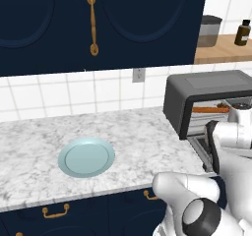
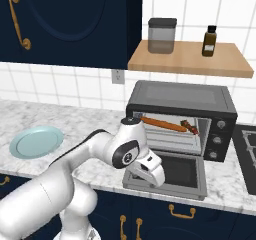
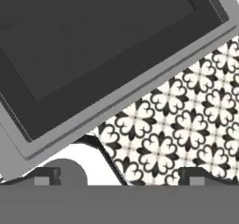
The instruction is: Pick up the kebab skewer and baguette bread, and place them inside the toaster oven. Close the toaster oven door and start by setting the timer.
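The dark grey toaster oven (image 2: 181, 98) stands on the counter, its door (image 2: 187, 173) folded down flat. On the rack inside lies the orange-brown baguette bread (image 2: 161, 123), and the kebab skewer (image 2: 190, 128) rests at the loaf's right end. Both also show from the left: baguette (image 1: 210, 110), skewer (image 1: 240, 105). My gripper (image 2: 150, 178) hangs over the front left edge of the lowered door, pointing down. Along the hand, the door's window panel (image 3: 93, 45) and grey handle bar (image 3: 140, 94) lie close below. The gripper (image 3: 121, 177) is open; its fingertips (image 3: 46, 176) stand wide apart with nothing between.
A pale blue plate (image 1: 86, 157) sits on the marble counter (image 1: 147, 136) to the left. A wooden shelf (image 2: 190, 59) above the oven carries a jar (image 2: 161, 35) and a brown bottle (image 2: 210, 40). A stove (image 2: 248, 143) borders the oven's right. Patterned floor (image 3: 186, 125) lies beyond the door's edge.
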{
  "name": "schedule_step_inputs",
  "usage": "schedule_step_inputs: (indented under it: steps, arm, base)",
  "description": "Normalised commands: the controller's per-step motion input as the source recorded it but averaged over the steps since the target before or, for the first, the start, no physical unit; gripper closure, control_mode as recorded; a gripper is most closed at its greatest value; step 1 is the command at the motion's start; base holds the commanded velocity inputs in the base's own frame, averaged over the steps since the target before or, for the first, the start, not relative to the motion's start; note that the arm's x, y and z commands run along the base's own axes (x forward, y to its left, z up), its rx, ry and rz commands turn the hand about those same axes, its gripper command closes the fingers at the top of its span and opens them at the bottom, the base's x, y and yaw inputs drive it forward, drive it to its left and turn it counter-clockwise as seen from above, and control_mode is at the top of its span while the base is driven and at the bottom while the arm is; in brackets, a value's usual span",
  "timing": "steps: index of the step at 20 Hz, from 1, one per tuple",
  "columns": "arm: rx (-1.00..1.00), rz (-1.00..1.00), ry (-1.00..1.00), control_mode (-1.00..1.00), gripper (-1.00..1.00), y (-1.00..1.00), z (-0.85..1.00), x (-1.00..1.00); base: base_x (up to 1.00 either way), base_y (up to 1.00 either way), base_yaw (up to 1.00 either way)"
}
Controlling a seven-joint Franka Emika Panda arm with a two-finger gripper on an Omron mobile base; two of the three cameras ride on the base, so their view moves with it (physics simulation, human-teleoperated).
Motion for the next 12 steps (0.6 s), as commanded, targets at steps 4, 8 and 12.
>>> schedule_step_inputs:
  steps: [4,8,12]
  arm:
    - [0.00,0.14,0.21,-1.00,-1.00,0.53,-0.24,-0.35]
    - [0.00,0.17,0.25,-1.00,-1.00,0.21,-0.23,-0.21]
    - [0.01,0.23,0.14,-1.00,-1.00,0.02,-0.39,0.23]
  base:
    - [0.00,0.00,0.00]
    - [0.00,0.00,0.00]
    - [0.00,0.00,0.00]
